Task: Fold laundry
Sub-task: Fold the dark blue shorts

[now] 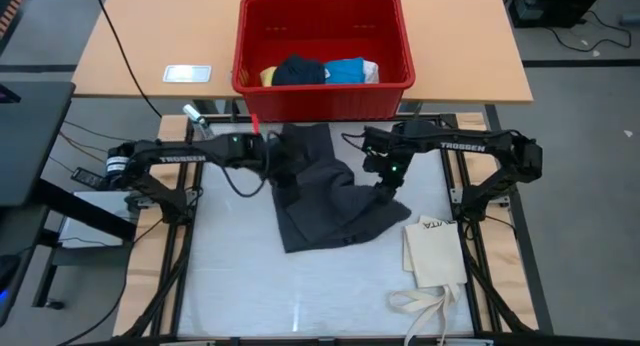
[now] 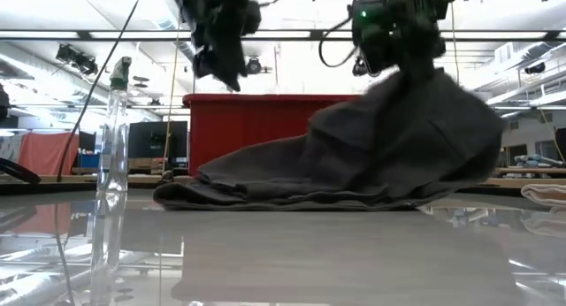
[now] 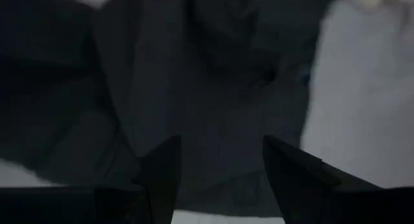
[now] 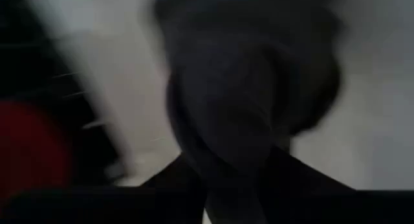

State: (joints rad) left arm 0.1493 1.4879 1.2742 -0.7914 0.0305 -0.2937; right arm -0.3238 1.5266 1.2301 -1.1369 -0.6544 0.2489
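The dark grey shorts [image 1: 325, 191] lie crumpled on the white table top, with their right part raised. My right gripper [image 1: 385, 189] is at that raised part [image 2: 424, 103] with a bunch of cloth between its fingers. My left gripper [image 3: 220, 172] hangs open over the shorts' far left part, fingers apart with nothing between them. In the low view it [image 2: 225, 49] is well above the cloth. More laundry lies in the red basket [image 1: 322, 81]: a navy piece [image 1: 300, 71], a blue one [image 1: 345, 71], and bits of yellow and white. My right gripper has a bunched fold of the shorts [image 4: 242, 140] between its two fingers, coming slanting down from above on the table's right side. The cloth rises in a peak [image 2: 416, 80] to the fingers. The rest of the shorts lie on the table [image 2: 265, 191].
The red basket stands just past the table's far edge on a wooden desk. A cream tote bag [image 1: 435, 251] with long straps lies at the near right. A clear spray bottle [image 2: 110, 138] stands at the far left. Bare white table [image 1: 250, 286] lies toward the near edge.
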